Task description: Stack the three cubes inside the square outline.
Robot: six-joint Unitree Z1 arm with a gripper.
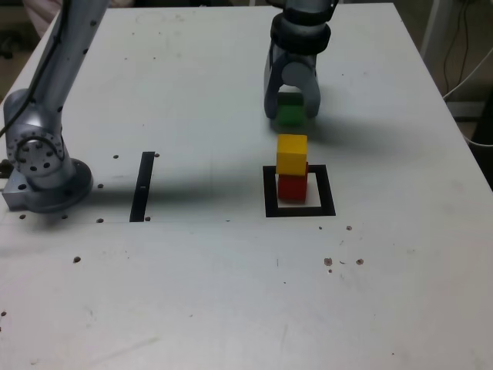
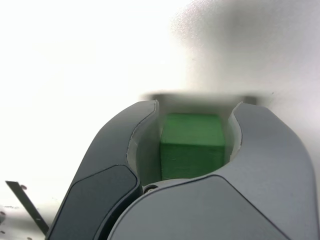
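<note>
The gripper stands low over the white surface, its jaws pointing down and set around the green cube; the cube sits between the two jaws, on or just above the surface, and whether it is lifted clear I cannot tell. In the wrist view the gripper shows the green cube deep between the grey jaws, which are closed on its faces.

Nearer the camera than the jaws, in the exterior view, the yellow cube rests on top of the red cube; the red one sits in the white centre of the black square outline, toward the left edge of the frame; the yellow one is set slightly askew on it. The two-cube stack stands near the jaws but apart from them.

To the exterior view's left of the jaws and the stack, well apart, lies a thin black strip; further to that side stands the arm's grey base; small dark specks dot the surface.
</note>
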